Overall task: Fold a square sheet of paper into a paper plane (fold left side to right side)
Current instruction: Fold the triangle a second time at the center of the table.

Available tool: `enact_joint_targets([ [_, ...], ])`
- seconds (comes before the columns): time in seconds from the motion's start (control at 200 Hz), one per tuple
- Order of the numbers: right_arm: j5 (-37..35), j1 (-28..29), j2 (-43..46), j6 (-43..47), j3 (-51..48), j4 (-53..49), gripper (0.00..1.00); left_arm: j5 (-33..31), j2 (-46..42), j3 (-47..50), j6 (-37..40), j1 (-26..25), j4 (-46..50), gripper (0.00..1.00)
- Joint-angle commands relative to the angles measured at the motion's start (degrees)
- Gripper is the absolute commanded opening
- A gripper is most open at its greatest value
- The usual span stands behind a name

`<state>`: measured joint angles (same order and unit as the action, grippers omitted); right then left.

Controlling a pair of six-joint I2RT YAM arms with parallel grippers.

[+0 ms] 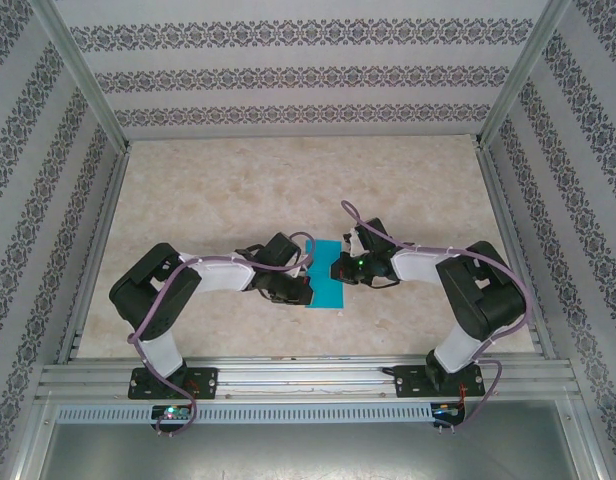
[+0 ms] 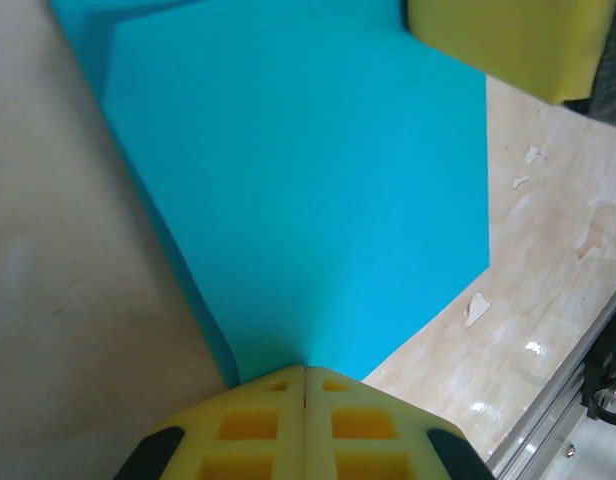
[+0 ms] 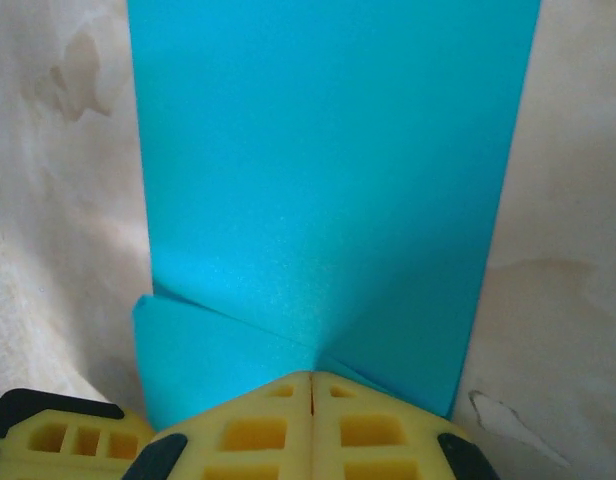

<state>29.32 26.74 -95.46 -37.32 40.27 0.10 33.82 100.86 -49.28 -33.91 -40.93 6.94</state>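
Just past the rail, the left gripper and right gripper are both closed up tight, tips right on the square sheet of paper. Can't tell if either one's actually pinching it. The paper's a narrow, partly folded strip beyond the rail's middle, sitting between the two grippers.

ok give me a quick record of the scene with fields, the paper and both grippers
paper: teal, lying mid-table between the two grippers, taller than wide, overlapping layers visible
left gripper: jaws shut, tips at one edge of the paper
right gripper: jaws shut, tips at the opposite edge, creases meeting there
table: pale marbled top
progress: folded strip, no pointed nose yet
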Motion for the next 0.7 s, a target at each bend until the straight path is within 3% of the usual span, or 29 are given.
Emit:
enact_joint_targets([
  [0.0, -2.5, -0.5, -1.1, 0.7, 0.3, -2.9, 0.00, -1.2, 0.9, -1.9, 0.4, -0.6, 4.0, 0.02],
  [0.694, -5.1, -0.9, -2.9, 2.3, -0.5, -5.4, 0.00, 2.2, 6.5, -10.4, 2.7, -0.9, 3.3, 0.00],
])
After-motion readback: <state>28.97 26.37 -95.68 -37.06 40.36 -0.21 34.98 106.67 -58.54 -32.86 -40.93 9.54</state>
